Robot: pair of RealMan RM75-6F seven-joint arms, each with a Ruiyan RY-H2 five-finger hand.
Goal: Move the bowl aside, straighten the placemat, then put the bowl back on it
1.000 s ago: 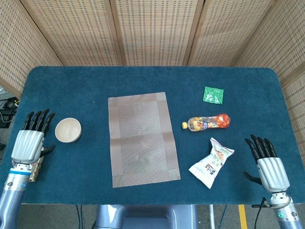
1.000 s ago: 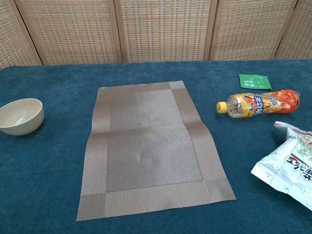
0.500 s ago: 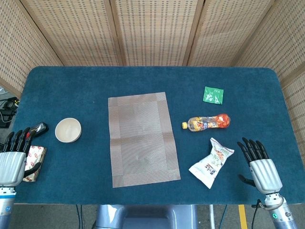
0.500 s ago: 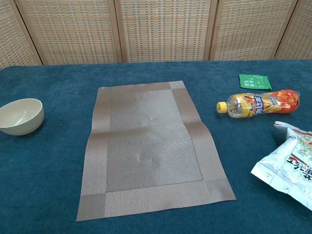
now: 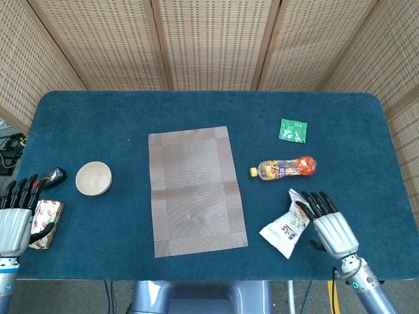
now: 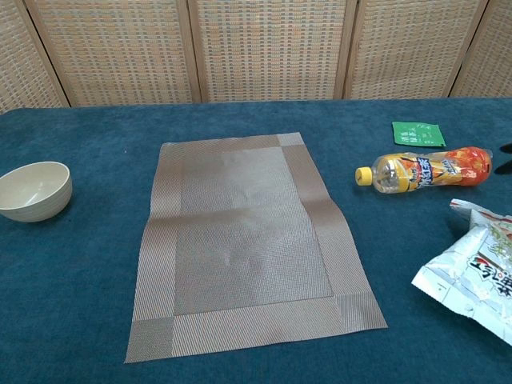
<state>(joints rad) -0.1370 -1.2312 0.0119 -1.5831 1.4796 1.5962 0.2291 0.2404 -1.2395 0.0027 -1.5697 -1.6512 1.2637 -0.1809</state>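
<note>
A cream bowl (image 5: 93, 178) (image 6: 34, 190) stands on the blue table left of the placemat, off it. The brown woven placemat (image 5: 194, 190) (image 6: 245, 240) lies flat in the middle, slightly askew. My left hand (image 5: 16, 216) hovers at the table's left front edge, fingers spread and holding nothing, well short of the bowl. My right hand (image 5: 329, 224) is at the front right, fingers apart and empty, right beside the snack bag (image 5: 289, 224). In the chest view only dark fingertips (image 6: 506, 158) of the right hand show at the right edge.
An orange drink bottle (image 5: 285, 169) (image 6: 424, 170) lies right of the placemat, with a green packet (image 5: 293, 129) (image 6: 416, 134) behind it. The white snack bag (image 6: 472, 268) lies at the front right. A small wrapped snack (image 5: 47, 214) and a dark object (image 5: 54, 175) sit near my left hand.
My left hand drew back toward the left front edge, uncovering the wrapped snack. My right hand moved left, close to the snack bag. Bowl and placemat stayed put.
</note>
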